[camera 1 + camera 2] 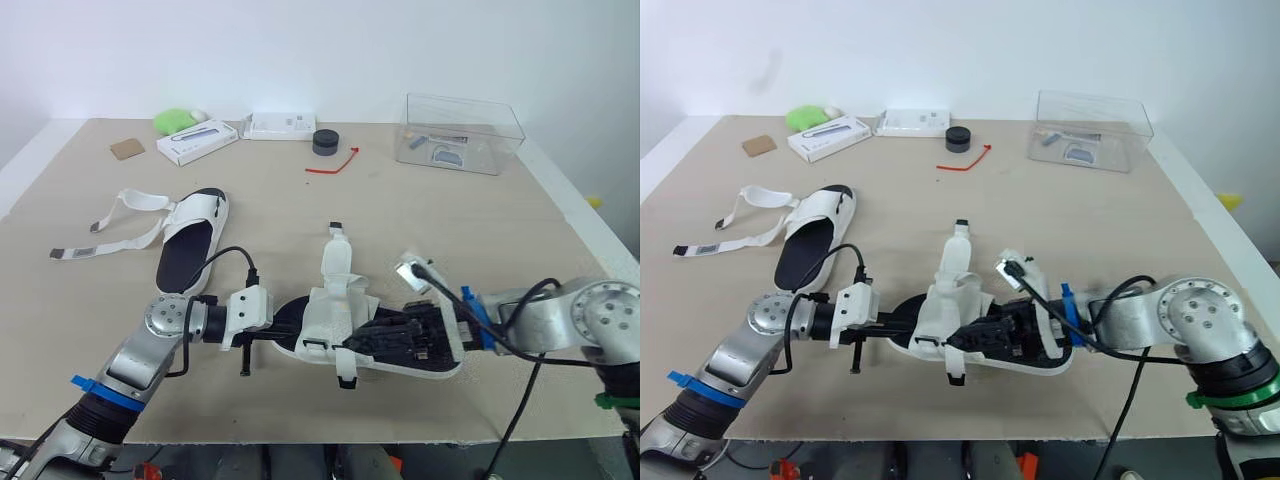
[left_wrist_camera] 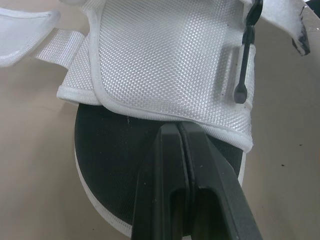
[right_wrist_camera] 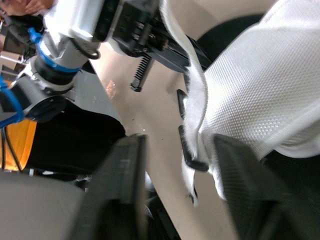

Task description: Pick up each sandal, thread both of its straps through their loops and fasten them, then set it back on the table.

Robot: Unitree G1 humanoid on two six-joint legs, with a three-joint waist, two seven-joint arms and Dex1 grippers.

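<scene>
The near sandal (image 1: 345, 325), white upper on a black sole, lies at the table's front middle with one strap (image 1: 338, 255) pointing away. My left gripper (image 2: 178, 126) is shut; its fingers lie on the black insole (image 2: 115, 150) with their tips against the hem of the white upper (image 2: 165, 55). A black loop (image 2: 243, 70) sits on that upper. My right gripper (image 3: 179, 141) is open at the sandal's other end, with the side of the upper and its black loops (image 3: 187, 135) between the fingers (image 3: 120, 190). The second sandal (image 1: 190, 245) rests at the left with both straps (image 1: 110, 240) loose.
Along the far edge stand a clear plastic box (image 1: 462, 133), a black round puck (image 1: 326, 142), a red tie (image 1: 333, 165), two white boxes (image 1: 197, 140), a green object (image 1: 175, 120) and a brown square (image 1: 127, 149). The table's front edge (image 1: 300, 438) is just behind both arms.
</scene>
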